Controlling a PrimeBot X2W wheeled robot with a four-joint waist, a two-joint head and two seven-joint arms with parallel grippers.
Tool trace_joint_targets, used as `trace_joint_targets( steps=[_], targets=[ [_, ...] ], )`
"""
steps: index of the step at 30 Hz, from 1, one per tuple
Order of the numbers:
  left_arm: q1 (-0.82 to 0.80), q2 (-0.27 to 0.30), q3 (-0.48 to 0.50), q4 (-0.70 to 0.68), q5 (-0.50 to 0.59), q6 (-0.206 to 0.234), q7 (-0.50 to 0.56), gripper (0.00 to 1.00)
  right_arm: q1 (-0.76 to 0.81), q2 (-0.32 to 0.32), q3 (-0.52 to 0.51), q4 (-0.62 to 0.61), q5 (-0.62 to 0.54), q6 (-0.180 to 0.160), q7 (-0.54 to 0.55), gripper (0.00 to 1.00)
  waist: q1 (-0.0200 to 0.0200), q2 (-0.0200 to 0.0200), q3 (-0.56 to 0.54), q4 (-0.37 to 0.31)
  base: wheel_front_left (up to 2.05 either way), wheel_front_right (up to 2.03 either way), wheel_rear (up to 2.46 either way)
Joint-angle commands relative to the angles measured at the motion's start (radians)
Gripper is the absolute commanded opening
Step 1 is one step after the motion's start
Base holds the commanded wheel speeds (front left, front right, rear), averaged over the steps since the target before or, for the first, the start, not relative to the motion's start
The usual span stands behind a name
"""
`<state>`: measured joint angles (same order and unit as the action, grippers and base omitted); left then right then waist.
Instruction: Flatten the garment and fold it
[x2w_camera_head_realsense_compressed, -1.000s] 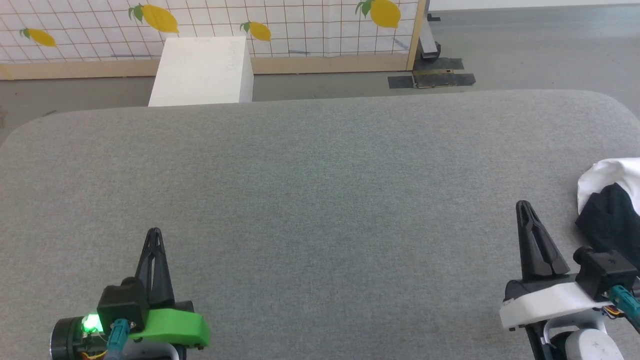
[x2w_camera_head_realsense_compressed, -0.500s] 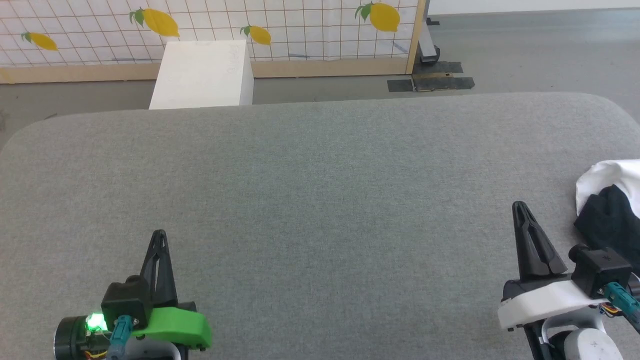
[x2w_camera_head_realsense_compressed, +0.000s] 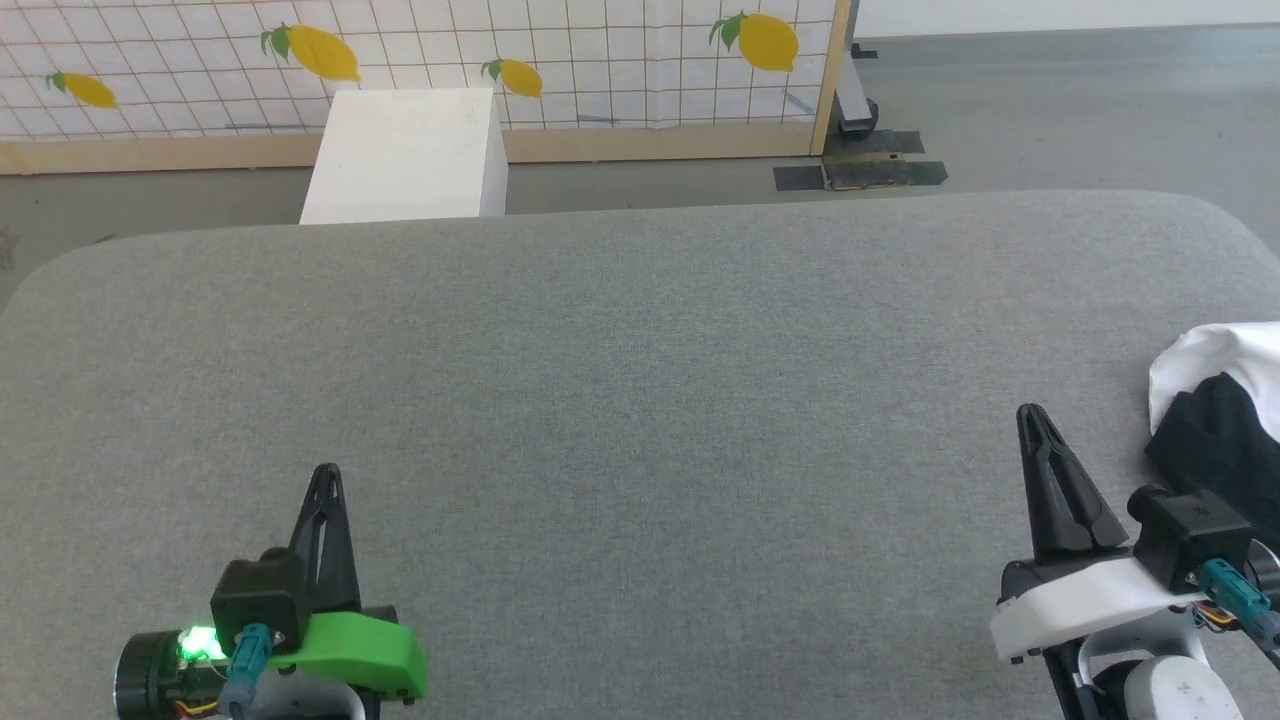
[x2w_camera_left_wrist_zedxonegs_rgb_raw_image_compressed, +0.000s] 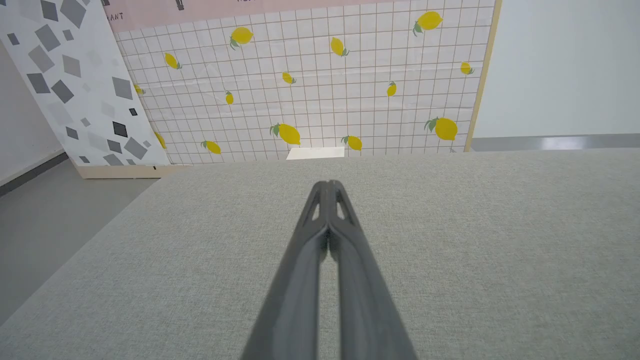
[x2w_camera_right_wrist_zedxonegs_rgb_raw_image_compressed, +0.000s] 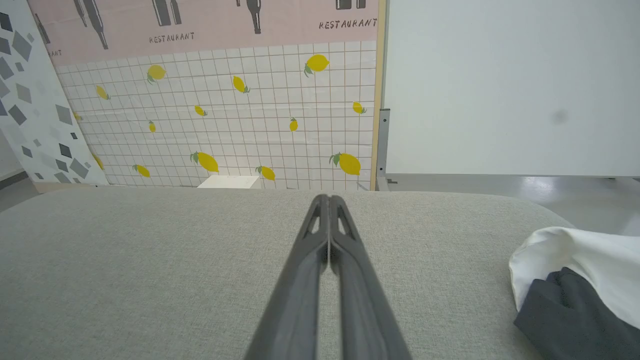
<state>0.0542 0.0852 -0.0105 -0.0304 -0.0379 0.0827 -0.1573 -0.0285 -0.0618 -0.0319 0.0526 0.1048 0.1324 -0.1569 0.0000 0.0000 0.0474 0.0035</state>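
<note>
Starting far left in the head view: left gripper (x2w_camera_head_realsense_compressed: 326, 472) down at the lower left, green-cased, poised over the grey padded table (x2w_camera_head_realsense_compressed: 640, 420). Pinched together right to the tips, gripping nothing. Same story up close on the left gripper (x2w_camera_left_wrist_zedxonegs_rgb_raw_image_compressed: 328, 184) from its own wrist view: two dark fingers (x2w_camera_left_wrist_zedxonegs_rgb_raw_image_compressed: 300, 280) meeting at the tip, just a thin slit between them lower down, grey fabric underneath.

Moving along: wide stretch of table through the middle. Past its far edge, a white box (x2w_camera_head_realsense_compressed: 405, 150), and behind that a grid-patterned screen (x2w_camera_head_realsense_compressed: 620, 60) printed with lemons.

Over to the right: right gripper (x2w_camera_head_realsense_compressed: 1030, 415) at the lower right, white-cased, also closed up tight and holding nothing. Tips touching on the right gripper (x2w_camera_right_wrist_zedxonegs_rgb_raw_image_compressed: 328, 197) in the right wrist view too.

Furthest right: the garment (x2w_camera_head_realsense_compressed: 1210, 350), bunched in a heap by the table's right edge, white cloth at the back, black sleeve fabric crumpled in front. Near the right gripper, off to its right, not touching the fingers. Partly cut off by the frame edge.
</note>
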Motion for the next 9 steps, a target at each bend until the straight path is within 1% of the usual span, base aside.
trace_joint_targets(
  steps=[1,9],
  targets=[
    [-0.019,-0.008,0.003,0.003,0.006,-0.007,0.007,0.0,0.011,0.003,0.003,-0.009,-0.013,-0.001,0.007,0.0,0.0,0.0,-0.001,0.0,0.0,0.0,0.0],
    [-0.023,-0.011,0.004,0.006,0.01,-0.015,0.023,0.0,0.013,0.004,0.006,-0.013,-0.023,-0.001,0.023,0.0,0.0,0.0,-0.006,0.0,0.0,0.0,0.0]
  ],
)
